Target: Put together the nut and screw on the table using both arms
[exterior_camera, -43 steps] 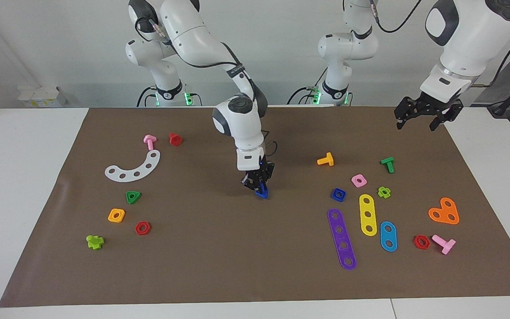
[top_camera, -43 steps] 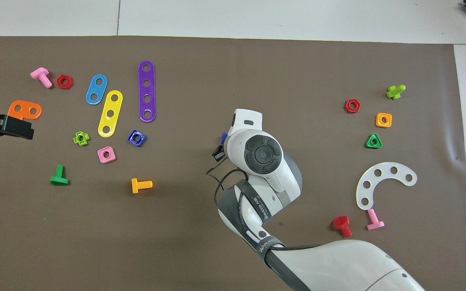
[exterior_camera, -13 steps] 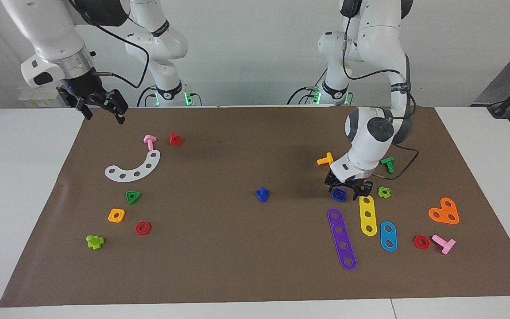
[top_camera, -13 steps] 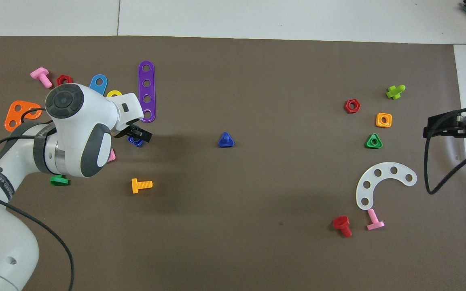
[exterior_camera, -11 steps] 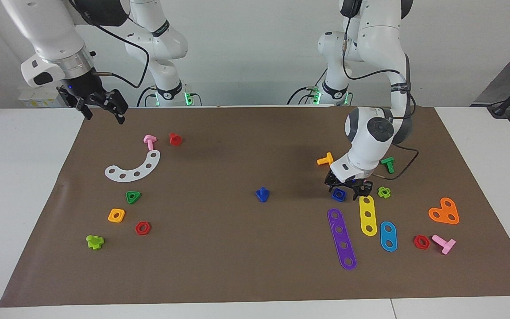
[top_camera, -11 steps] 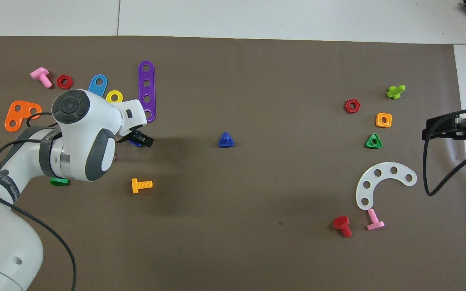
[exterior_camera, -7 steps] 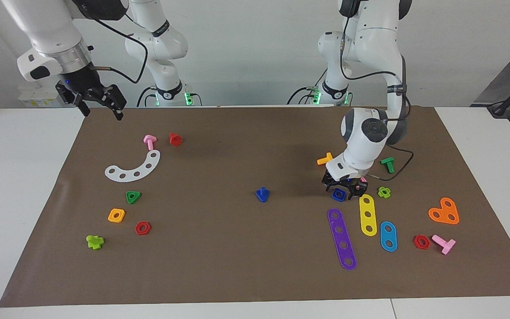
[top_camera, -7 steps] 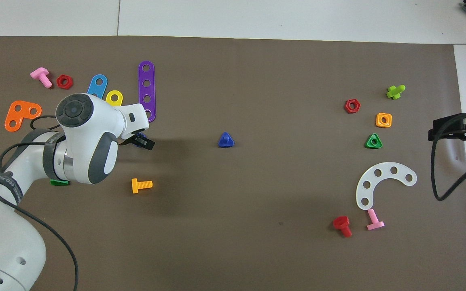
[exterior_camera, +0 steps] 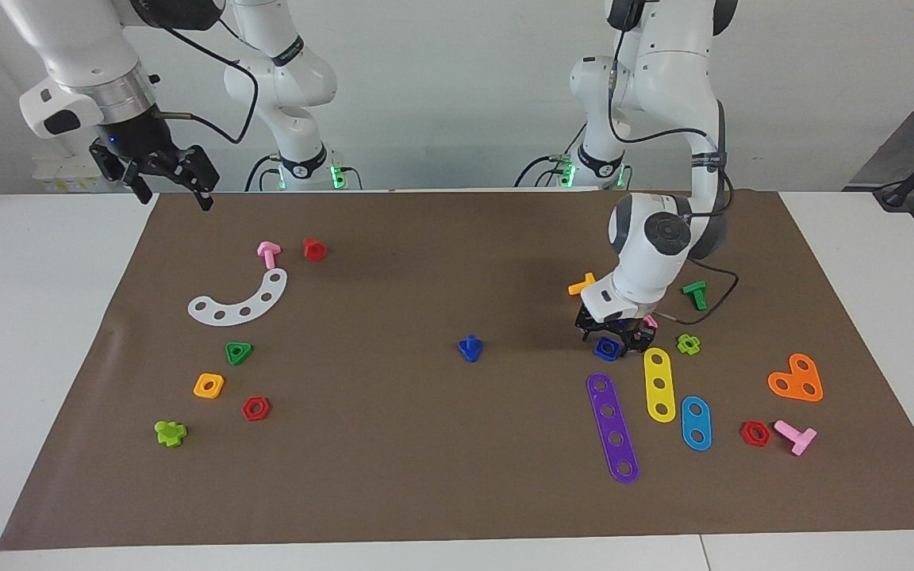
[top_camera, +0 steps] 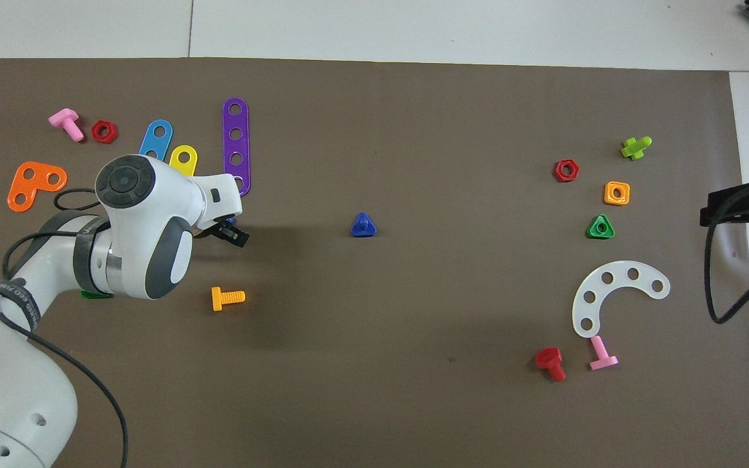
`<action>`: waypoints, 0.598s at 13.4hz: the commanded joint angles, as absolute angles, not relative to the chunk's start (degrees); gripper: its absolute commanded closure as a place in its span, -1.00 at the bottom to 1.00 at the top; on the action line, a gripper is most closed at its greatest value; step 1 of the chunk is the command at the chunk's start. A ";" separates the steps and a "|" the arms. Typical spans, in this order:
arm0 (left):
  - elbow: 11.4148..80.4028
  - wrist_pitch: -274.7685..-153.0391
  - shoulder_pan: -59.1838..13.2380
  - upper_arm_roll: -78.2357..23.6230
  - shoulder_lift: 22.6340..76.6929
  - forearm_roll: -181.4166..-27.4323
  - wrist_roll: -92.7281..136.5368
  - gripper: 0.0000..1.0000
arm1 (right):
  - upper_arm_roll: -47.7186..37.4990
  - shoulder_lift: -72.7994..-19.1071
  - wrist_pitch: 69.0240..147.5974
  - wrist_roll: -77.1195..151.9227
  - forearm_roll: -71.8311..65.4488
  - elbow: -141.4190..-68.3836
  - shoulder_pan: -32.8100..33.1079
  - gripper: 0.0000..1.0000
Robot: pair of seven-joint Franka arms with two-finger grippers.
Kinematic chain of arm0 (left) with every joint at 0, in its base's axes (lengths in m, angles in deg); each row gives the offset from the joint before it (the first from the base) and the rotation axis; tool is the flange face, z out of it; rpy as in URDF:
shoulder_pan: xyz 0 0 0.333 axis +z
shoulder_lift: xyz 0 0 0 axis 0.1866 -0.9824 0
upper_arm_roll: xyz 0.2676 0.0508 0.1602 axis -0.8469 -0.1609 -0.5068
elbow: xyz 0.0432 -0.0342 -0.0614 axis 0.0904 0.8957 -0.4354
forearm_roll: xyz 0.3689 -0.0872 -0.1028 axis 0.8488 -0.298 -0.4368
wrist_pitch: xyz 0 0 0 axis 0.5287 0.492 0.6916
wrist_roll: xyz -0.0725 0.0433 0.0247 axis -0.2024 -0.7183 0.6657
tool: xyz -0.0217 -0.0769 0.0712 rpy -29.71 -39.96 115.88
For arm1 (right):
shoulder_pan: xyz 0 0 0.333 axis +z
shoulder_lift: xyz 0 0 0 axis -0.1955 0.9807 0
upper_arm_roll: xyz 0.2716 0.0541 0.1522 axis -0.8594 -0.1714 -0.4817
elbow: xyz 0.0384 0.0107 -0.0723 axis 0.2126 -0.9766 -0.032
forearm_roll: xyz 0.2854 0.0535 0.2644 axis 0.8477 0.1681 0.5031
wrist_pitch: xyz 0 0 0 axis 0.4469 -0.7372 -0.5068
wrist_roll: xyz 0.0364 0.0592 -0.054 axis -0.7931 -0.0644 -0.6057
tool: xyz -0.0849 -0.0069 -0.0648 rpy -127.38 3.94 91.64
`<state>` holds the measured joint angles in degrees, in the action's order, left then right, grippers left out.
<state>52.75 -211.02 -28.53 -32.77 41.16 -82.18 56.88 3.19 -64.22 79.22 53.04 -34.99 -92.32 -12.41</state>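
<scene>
The worktop (exterior_camera: 44, 333) is largely covered by a brown mat (exterior_camera: 457, 468), on which many small toy parts are scattered. The right arm is parked high over the mat's corner at its own end of the worktop, and its right gripper (exterior_camera: 162, 176) is seen spread and empty. The left arm is bent down at the other end, with the left gripper (exterior_camera: 612, 339) lowered around the nut (exterior_camera: 607, 346); whether its fingers are pressing on the nut or merely flanking it cannot be told, since the wrist hides them from above.

The main risk is judged to lie in the crowding there. A pink square nut (exterior_camera: 650, 321) is partly hidden just beside the gripper, and a yellow strip (exterior_camera: 658, 384) and a purple strip (exterior_camera: 612, 427) lie close by; any of them could be nudged or caught if the fingers are set off-centre. The blue nut is low and square, so it could be squeezed out sideways or tipped by an uneven pinch.

The screw (exterior_camera: 470, 348) rests alone mid-mat on its head, shaft up. A stub that short could easily be missed or toppled if the nut is brought over tilted.
</scene>
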 commanded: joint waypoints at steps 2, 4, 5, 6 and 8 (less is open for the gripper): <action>55.01 -212.19 -29.65 -33.67 42.50 -82.98 58.53 -0.54 | 2.62 -65.42 79.13 51.73 -35.36 -93.78 -13.03 -1.00; 54.92 -212.10 -29.65 -33.76 42.50 -82.98 58.62 -0.50 | 2.53 -65.51 79.30 51.73 -34.92 -94.22 -13.04 -1.00; 54.92 -212.02 -29.65 -33.76 42.50 -82.98 58.88 -0.47 | 2.53 -65.69 79.83 51.64 -34.92 -94.31 -13.03 -1.00; 55.01 -212.01 -29.65 -33.76 42.50 -82.98 59.84 -0.45 | 2.53 -65.60 81.14 51.90 -34.49 -94.40 -13.29 -1.00; 54.92 -212.19 -29.65 -33.76 42.50 -82.98 60.46 -0.35 | 2.53 -65.69 80.98 52.17 -34.31 -94.66 -13.30 -1.00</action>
